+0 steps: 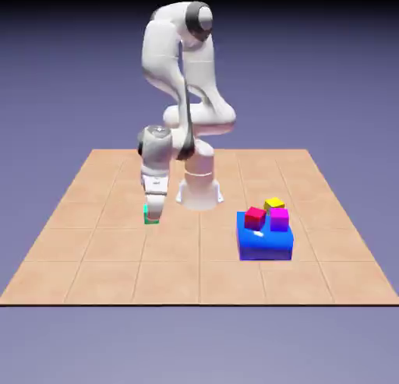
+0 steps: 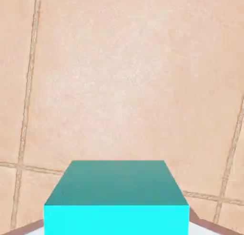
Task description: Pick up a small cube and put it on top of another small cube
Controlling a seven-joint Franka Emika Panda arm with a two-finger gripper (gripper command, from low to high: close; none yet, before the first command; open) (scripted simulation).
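The small cube (image 1: 146, 216), plain teal-green, is held in the air above the tiled table (image 1: 93, 250), left of the robot's base. My gripper (image 1: 153, 213) points straight down and is shut on it, so the fingers cover most of it in the exterior view. In the hand view the small cube (image 2: 116, 196) fills the bottom middle, large and held between the fingers, with only slivers of them showing at the bottom corners. Behind it I see nothing but tan tiles.
A big blue block (image 1: 265, 244) stands on the exterior view's right. It carries a red cube (image 1: 254, 216), a magenta cube (image 1: 279, 218) and a yellow cube (image 1: 273, 204). The robot's white base (image 1: 199, 189) stands between the gripper and the block.
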